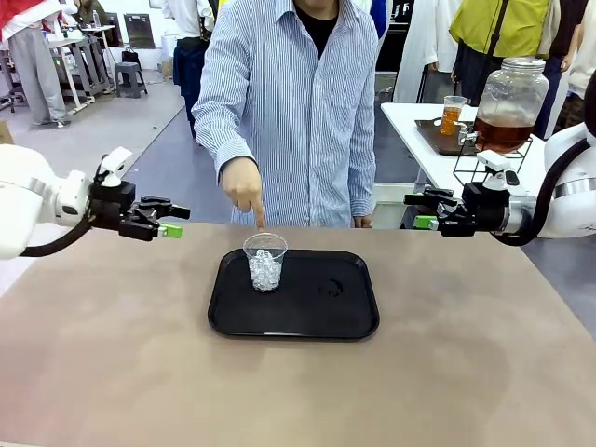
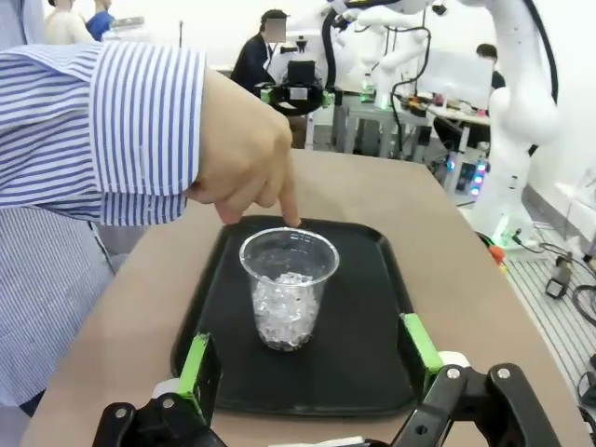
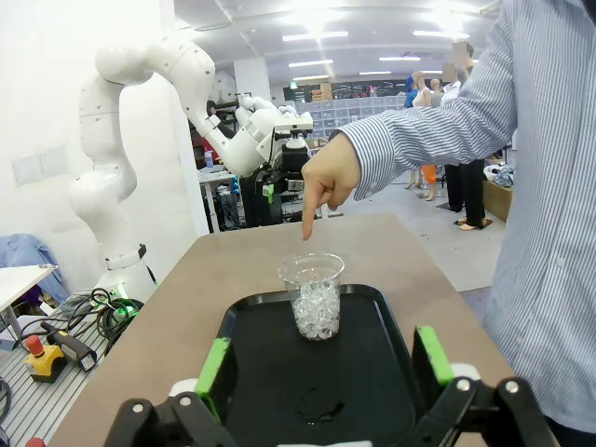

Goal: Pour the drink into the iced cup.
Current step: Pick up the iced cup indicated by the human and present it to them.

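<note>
A clear plastic iced cup [image 1: 265, 265] [image 2: 287, 298] [image 3: 315, 298] stands upright, about half full of ice, at the back left of a black tray [image 1: 345, 312] [image 2: 372, 317] [image 3: 251, 354]. A person's hand [image 1: 244, 186] [image 2: 247, 158] [image 3: 326, 177] points one finger down at the cup's far rim. The amber drink [image 1: 501, 135] sits in a large glass jar on a white side table at the back right. Beside it is a small cup of drink [image 1: 453, 115]. My left gripper [image 1: 175, 222] [image 2: 307, 358] hovers open left of the tray. My right gripper [image 1: 419, 210] [image 3: 323, 358] hovers open to its right. Both are empty.
The tray lies mid-table on the brown tabletop [image 1: 112, 372], with a small wet patch [image 1: 331, 289] on its right half. The person in a striped shirt [image 1: 298, 102] stands at the far edge. The jar rests on a wire stand [image 1: 480, 163] behind my right arm.
</note>
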Motion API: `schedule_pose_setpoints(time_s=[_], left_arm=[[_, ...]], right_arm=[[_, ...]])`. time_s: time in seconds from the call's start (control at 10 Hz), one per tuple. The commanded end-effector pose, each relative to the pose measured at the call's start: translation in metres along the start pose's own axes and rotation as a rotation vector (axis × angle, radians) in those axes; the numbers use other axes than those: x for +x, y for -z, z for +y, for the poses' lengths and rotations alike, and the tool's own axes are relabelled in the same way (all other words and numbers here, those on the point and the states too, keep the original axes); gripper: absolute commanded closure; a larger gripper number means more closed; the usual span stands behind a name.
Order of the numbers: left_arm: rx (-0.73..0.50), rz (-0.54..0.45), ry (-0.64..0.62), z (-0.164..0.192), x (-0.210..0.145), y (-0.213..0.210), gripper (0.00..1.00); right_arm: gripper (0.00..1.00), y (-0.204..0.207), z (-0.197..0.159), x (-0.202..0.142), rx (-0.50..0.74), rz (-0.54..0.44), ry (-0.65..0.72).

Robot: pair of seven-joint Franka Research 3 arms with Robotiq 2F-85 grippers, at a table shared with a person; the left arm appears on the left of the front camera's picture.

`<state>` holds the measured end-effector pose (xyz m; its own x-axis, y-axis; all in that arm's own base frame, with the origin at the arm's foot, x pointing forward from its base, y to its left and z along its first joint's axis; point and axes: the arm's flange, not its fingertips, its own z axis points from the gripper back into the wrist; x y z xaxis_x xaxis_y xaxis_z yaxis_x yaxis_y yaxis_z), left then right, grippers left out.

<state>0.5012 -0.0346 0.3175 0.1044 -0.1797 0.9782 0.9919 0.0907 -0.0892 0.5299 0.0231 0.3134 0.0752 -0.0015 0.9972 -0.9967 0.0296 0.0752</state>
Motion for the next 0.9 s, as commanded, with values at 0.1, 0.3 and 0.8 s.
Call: schedule_pose_setpoints(time_s=[0.1,0.3,0.8], left_arm=[[0.000,0.000,0.000,0.000,0.000,0.000,0.00],[0.000,0.000,0.000,0.000,0.000,0.000,0.00],[0.018,-0.014,0.086,0.000,-0.017,0.012,0.00]], right_arm=[[0.00,0.001,-0.002,0.005,0.011,0.005,0.007],[0.00,0.001,-0.002,0.005,0.011,0.005,0.007],[0.00,0.001,-0.002,0.005,0.011,0.005,0.007]])
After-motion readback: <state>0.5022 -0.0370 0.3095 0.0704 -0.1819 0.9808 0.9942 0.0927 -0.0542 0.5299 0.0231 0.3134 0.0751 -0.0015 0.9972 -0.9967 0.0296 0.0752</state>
